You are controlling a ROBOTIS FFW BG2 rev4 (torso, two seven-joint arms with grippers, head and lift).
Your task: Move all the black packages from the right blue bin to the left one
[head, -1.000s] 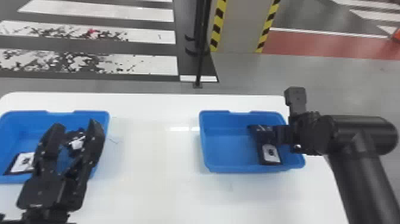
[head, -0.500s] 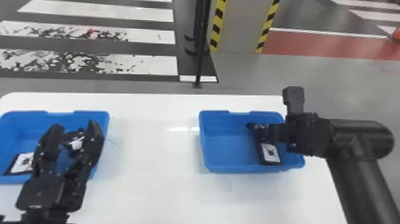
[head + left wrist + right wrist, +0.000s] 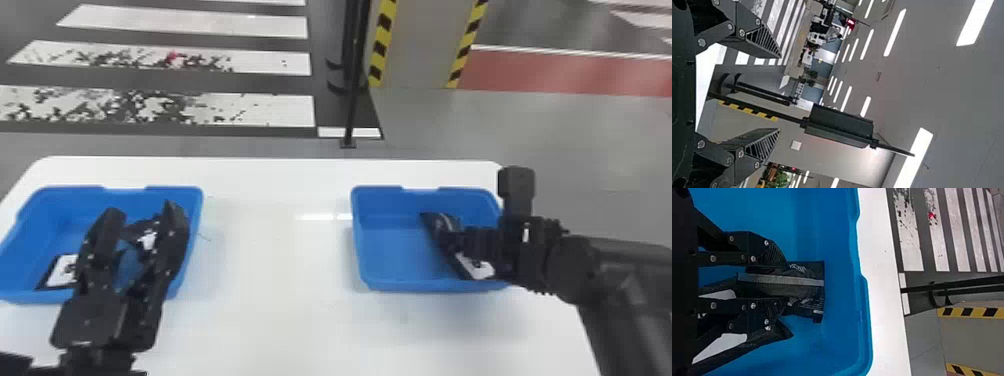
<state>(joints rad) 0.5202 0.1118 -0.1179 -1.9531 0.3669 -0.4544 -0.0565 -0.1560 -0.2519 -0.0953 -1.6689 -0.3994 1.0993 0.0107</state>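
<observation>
We have a black package [image 3: 809, 282] pinched inside the right blue bin [image 3: 395, 250].
Our right gripper [image 3: 447, 241] reaches in over the right side of that bin, its fingers fairly narrow and touching the package on both sides. More black wrap with a white label [image 3: 480, 267] shows inside the right blue bin, on the side nearest us; we cannot tell if it is part of the same package. Well to the left of the right blue bin, on the same white table [image 3: 280, 250], sits the left blue bin [image 3: 55, 225]. In it we see a package with a white sticker [image 3: 65, 270] and a dark package with a white patch [image 3: 146, 240]. Our left gripper [image 3: 145, 212], also left of the right blue bin, is wide and holds nothing.
</observation>
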